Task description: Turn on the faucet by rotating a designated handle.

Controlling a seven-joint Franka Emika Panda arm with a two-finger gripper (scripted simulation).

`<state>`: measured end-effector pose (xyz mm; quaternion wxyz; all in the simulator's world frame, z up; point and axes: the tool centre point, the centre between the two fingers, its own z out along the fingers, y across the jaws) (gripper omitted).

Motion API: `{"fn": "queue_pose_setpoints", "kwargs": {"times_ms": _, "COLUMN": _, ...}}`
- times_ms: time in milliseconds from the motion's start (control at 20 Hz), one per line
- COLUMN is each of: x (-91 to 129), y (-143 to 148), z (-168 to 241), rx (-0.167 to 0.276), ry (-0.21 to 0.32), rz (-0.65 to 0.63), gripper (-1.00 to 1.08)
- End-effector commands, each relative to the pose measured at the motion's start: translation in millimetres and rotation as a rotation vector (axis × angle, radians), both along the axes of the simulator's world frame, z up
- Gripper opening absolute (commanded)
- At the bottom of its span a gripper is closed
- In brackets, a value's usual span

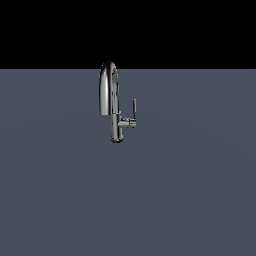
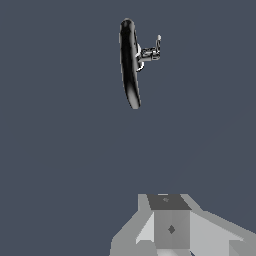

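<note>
The faucet (image 1: 110, 95) is standing upright on the flat grey counter (image 1: 190, 190), its chrome gooseneck spout arching up from a narrow stem and curving back down on the exterior view's left of that stem. The handle (image 1: 134, 107), a thin dark rod, is pointing straight up from a short chrome stub jutting out of the stem on the exterior view's right, and it is ending well below the top of the spout.

In the wrist view the faucet (image 2: 130, 65) is appearing from above with the handle (image 2: 158, 44) beside it. The pincer (image 2: 167, 227) is hanging well apart from the faucet, touching nothing; only its grey body is showing, so I cannot tell how its jaws are standing.
</note>
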<state>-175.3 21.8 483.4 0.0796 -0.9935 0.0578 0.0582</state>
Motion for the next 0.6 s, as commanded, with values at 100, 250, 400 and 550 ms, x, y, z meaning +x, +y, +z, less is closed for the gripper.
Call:
{"fn": "queue_pose_setpoints", "kwargs": {"times_ms": 100, "x": 27, "y": 0, "z": -7, "rx": 0.063, "ry": 0.063, "rz": -0.066, "gripper": -1.0}}
{"fn": "queue_pose_setpoints", "kwargs": {"times_ms": 250, "x": 45, "y": -1, "z": -13, "rx": 0.106, "ry": 0.106, "rz": -0.11, "gripper": -1.0}}
{"fn": "queue_pose_setpoints", "kwargs": {"times_ms": 400, "x": 62, "y": -3, "z": -20, "rx": 0.151, "ry": 0.15, "rz": -0.155, "gripper": -1.0}}
{"fn": "queue_pose_setpoints", "kwargs": {"times_ms": 550, "x": 80, "y": -5, "z": -27, "rx": 0.196, "ry": 0.194, "rz": -0.2, "gripper": -1.0}}
